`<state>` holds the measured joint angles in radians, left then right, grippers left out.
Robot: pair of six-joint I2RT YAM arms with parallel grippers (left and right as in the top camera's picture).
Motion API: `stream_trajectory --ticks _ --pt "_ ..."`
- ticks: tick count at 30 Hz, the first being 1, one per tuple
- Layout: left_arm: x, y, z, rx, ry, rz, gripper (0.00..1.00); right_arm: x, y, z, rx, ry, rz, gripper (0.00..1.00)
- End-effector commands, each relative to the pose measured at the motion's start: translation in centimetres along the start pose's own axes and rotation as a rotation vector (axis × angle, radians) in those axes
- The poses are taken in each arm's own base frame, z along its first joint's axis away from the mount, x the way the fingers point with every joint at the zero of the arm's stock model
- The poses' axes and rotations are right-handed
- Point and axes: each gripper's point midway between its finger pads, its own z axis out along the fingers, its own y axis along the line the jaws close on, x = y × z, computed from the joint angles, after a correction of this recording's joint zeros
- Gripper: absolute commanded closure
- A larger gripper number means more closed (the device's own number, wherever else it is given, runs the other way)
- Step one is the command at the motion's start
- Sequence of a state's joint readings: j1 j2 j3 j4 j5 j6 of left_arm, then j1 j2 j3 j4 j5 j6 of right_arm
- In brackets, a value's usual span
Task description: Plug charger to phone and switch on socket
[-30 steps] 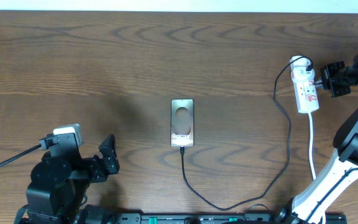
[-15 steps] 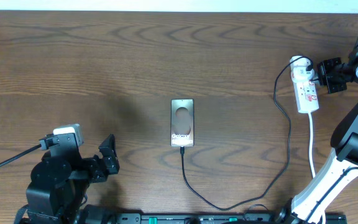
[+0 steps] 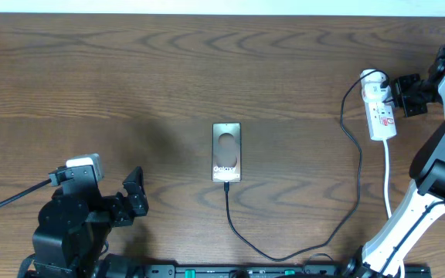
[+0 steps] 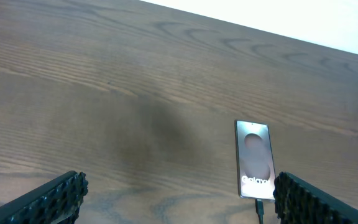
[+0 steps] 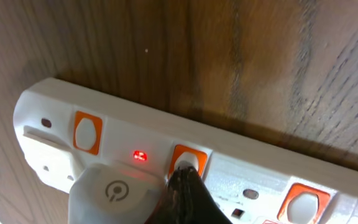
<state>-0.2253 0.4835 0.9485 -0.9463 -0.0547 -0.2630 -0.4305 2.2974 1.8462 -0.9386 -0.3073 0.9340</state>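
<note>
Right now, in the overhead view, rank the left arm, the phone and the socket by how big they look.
1. left arm: clearly the largest.
2. phone and socket: they look about alike. The socket is longer but narrower, so I won't rank them.

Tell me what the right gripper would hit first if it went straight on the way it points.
Most likely the white oblong power strip: the right gripper, jaws shut, points at an orange switch on it and seems to touch it.

charger [image 3: 227, 201] meeting phone [image 3: 226, 151], socket [image 3: 380, 108] far right
</note>
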Motion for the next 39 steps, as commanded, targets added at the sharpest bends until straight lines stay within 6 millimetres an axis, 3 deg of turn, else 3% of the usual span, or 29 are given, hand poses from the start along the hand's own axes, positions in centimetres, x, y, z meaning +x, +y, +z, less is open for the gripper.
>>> stream_trajectory --ticks 1,5,9,16,22,27,28,29,30,32,33,34,37,39 --pt "-0.1 0.0 -0.1 -0.001 -0.003 -0.005 0.02 2.8 -0.5 4.2 0.063 0.078 -0.064 0.99" --pt "-0.1 0.0 -0.1 -0.001 -0.003 -0.005 0.02 3.3 -0.1 2.3 0.063 0.058 -0.109 0.99" --pt "-0.1 0.0 -0.1 -0.001 -0.003 -0.005 0.02 2.9 0.7 -2.0 0.057 -0.033 -0.150 0.99" --pt "-0.1 0.0 -0.1 -0.001 -0.003 -0.005 0.02 1.9 1.3 -13.9 0.045 -0.334 -0.256 0.99" --pt "-0.1 0.0 -0.1 -0.001 -0.003 -0.005 0.02 3.1 0.8 -23.1 0.011 -0.534 -0.357 0.99" --pt "-0.1 0.0 -0.1 -0.001 -0.003 -0.005 0.02 6.1 0.1 -30.2 -0.107 -0.634 -0.376 0.99" --pt "-0.1 0.0 -0.1 -0.001 -0.003 -0.005 0.02 7.7 -0.2 -33.2 -0.177 -0.677 -0.392 0.99" --pt "-0.1 0.0 -0.1 -0.001 -0.003 -0.005 0.02 8.7 -0.3 -35.0 -0.225 -0.702 -0.400 0.99" --pt "-0.1 0.0 -0.1 -0.001 -0.003 -0.005 0.02 10.9 -0.4 -38.5 -0.340 -0.752 -0.422 0.99" --pt "-0.1 0.0 -0.1 -0.001 -0.003 -0.005 0.02 13.4 -0.4 -42.3 -0.479 -0.800 -0.458 0.99" --pt "-0.1 0.0 -0.1 -0.001 -0.003 -0.005 0.02 15.6 -0.4 -46.3 -0.618 -0.872 -0.492 0.99" --pt "-0.1 0.0 -0.1 -0.001 -0.003 -0.005 0.02 16.9 -0.7 -48.9 -0.701 -0.927 -0.508 0.99" --pt "-0.1 0.0 -0.1 -0.001 -0.003 -0.005 0.02 19.7 -1.8 -54.7 -0.868 -1.069 -0.529 0.99" --pt "-0.1 0.0 -0.1 -0.001 -0.003 -0.005 0.02 21.5 -3.2 -57.4 -0.947 -1.134 -0.536 0.98"
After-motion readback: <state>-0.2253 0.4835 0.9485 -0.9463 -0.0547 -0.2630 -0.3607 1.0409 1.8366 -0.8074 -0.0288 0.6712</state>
